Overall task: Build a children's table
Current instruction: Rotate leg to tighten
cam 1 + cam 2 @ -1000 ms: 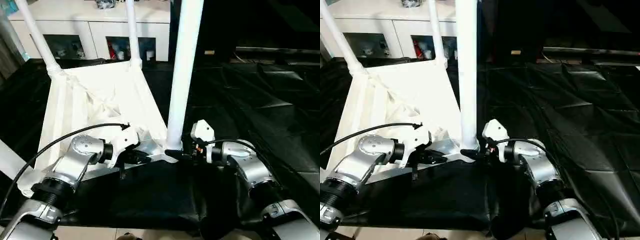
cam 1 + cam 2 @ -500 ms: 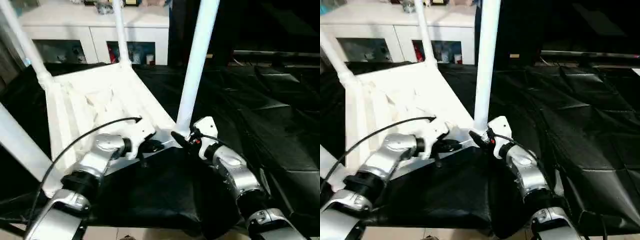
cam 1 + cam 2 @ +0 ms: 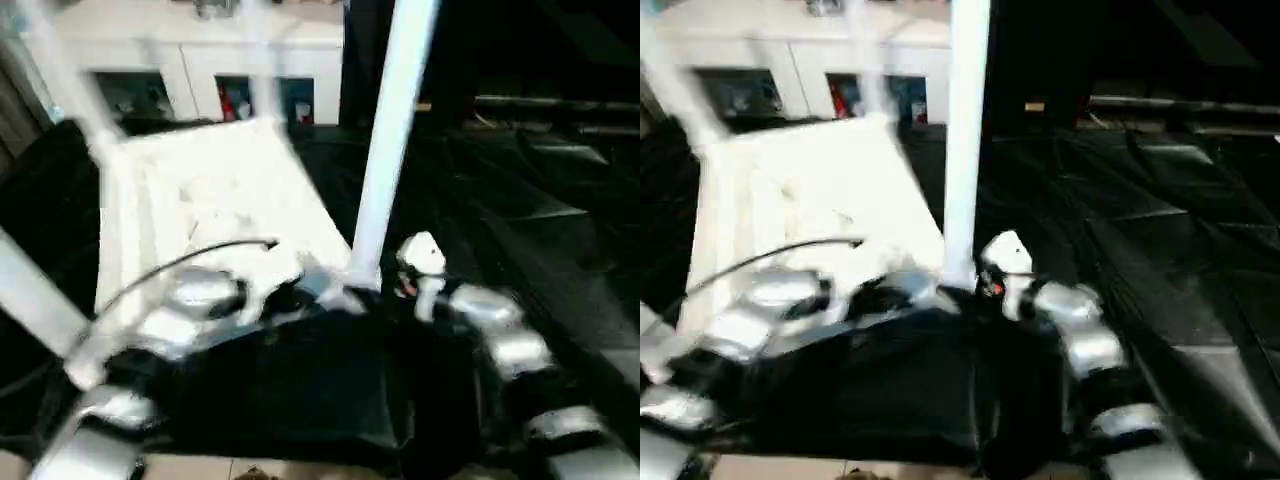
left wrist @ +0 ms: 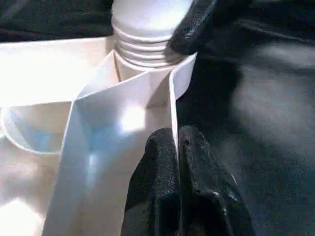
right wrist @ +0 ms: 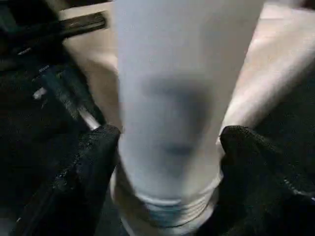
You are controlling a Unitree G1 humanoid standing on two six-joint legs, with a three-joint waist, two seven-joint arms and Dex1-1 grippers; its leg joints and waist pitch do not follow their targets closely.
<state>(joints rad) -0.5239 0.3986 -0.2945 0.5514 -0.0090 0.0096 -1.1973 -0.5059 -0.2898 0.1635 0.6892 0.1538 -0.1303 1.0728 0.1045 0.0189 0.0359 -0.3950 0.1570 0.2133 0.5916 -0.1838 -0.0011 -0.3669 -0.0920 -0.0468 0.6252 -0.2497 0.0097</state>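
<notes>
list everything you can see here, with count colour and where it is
table top: 1, white, upside down on the black sheet, ribbed underside facing up
table legs: 4, white, standing up from the top's corners; the nearest one rises beside the right gripper, its ringed foot in the corner socket
black sheet: 1, black, creased, spread over the work table under the children's table
cabinet: 1, white, along the back, small items in its open shelves, too blurred to name
left gripper: 1, black fingers shut on the rim wall of the table top near the socket
right gripper: 1, black fingers either side of the nearest leg just above its foot
forearms: 2, silver, reaching in from the near edge
</notes>
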